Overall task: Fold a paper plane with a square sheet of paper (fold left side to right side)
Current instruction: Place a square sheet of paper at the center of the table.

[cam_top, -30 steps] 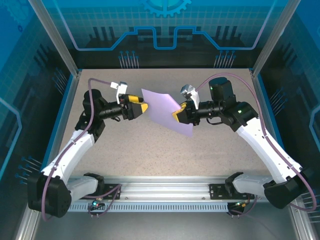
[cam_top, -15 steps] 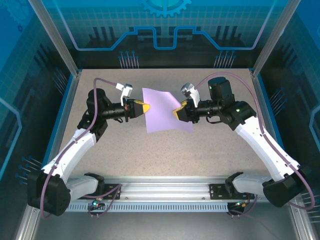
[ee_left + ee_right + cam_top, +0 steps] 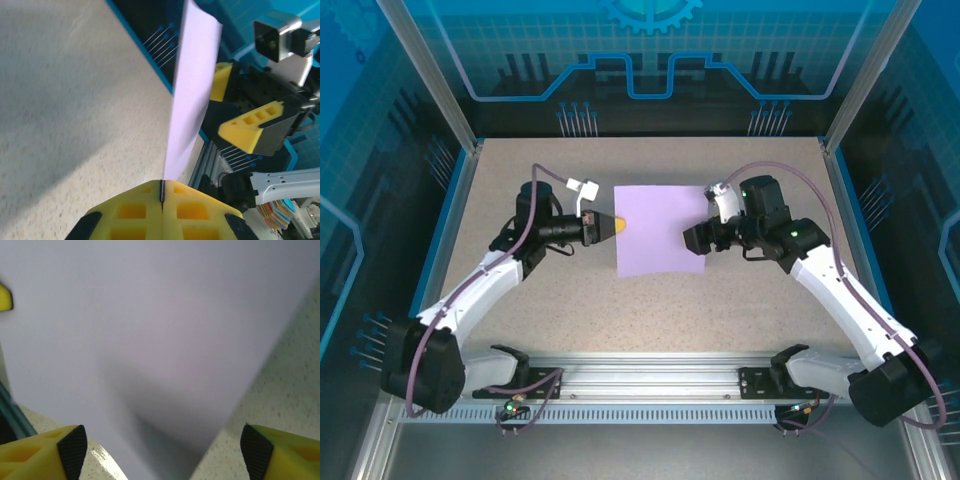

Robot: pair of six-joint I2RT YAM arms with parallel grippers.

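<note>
Above speckled table (image 3: 570,300), left gripper (image 3: 620,225) pinches one sheet (image 3: 662,232).

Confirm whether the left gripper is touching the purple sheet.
Touching. The left wrist view shows the purple sheet pinched by its edge between the shut fingers of the left gripper.

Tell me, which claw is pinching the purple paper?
The left gripper: its jaws are shut on the edge of the paper, while the right gripper is open.

Open table (image 3: 650,310) all around the central sheet (image 3: 660,230)
</note>
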